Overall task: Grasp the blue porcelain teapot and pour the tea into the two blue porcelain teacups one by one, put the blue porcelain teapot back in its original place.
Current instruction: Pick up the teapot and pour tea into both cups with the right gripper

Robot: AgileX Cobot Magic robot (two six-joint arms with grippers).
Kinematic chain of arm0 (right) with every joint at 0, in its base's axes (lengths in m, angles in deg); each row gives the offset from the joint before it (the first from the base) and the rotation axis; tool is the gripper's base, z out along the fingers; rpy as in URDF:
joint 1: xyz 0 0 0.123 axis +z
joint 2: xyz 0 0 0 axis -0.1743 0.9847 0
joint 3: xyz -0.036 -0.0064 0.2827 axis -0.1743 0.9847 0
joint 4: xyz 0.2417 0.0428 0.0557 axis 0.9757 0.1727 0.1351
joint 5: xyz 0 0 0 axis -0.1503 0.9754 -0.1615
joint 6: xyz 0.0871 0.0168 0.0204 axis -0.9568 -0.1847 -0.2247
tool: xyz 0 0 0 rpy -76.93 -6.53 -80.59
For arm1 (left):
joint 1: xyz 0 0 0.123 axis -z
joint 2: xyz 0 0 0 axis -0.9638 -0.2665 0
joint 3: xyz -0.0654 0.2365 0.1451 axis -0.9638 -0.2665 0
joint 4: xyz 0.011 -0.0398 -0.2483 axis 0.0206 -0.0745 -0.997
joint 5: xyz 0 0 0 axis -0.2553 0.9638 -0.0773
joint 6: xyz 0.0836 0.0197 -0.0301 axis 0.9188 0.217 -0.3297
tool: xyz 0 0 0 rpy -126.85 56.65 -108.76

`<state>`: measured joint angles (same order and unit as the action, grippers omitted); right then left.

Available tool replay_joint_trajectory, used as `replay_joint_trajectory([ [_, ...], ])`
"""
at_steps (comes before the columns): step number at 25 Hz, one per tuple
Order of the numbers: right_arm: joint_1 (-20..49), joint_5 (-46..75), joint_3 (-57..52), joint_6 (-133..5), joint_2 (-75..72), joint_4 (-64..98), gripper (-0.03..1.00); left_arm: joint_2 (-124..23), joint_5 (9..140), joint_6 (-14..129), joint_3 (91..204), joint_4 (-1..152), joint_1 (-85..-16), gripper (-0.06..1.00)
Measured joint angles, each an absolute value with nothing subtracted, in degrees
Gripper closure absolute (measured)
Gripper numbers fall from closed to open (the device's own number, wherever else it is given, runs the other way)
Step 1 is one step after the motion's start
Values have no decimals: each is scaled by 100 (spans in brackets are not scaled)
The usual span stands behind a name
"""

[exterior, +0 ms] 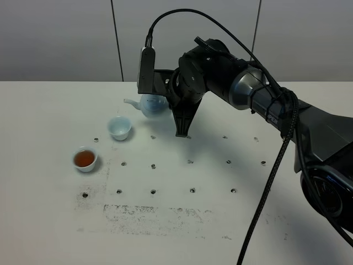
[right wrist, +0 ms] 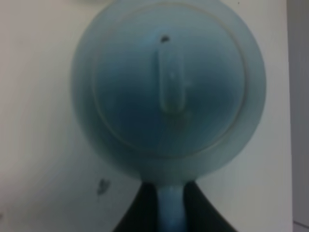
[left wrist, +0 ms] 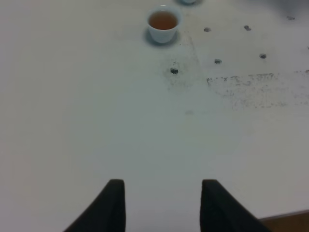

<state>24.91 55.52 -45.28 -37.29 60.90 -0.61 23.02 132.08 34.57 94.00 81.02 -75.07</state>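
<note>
The blue porcelain teapot [exterior: 152, 105] is at the back of the table with its spout pointing left, standing about upright. Whether it rests on the table I cannot tell. My right gripper [exterior: 167, 101] is shut on its loop handle. In the right wrist view the lid and knob [right wrist: 170, 87] fill the frame, and the handle [right wrist: 171, 210] runs between the dark fingers. One teacup [exterior: 85, 159] [left wrist: 163, 23] holds brown tea. The other teacup [exterior: 119, 128] looks pale inside and stands just front-left of the spout. My left gripper [left wrist: 164, 205] hovers open over bare table.
The white table [exterior: 182, 221] has rows of small screw holes and a scuffed patch near the front [exterior: 154, 212]. The right arm and its black cable [exterior: 276, 160] cross the right side. The table's edge [left wrist: 289, 220] shows beside the left gripper.
</note>
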Motion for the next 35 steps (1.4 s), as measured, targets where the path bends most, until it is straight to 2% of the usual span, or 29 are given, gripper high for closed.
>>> replay_joint_trajectory([
  [35, 3161, 4976, -4601, -3465, 6478, -2746, 89, 2302, 13208, 3457, 9400, 8102, -7507, 52],
])
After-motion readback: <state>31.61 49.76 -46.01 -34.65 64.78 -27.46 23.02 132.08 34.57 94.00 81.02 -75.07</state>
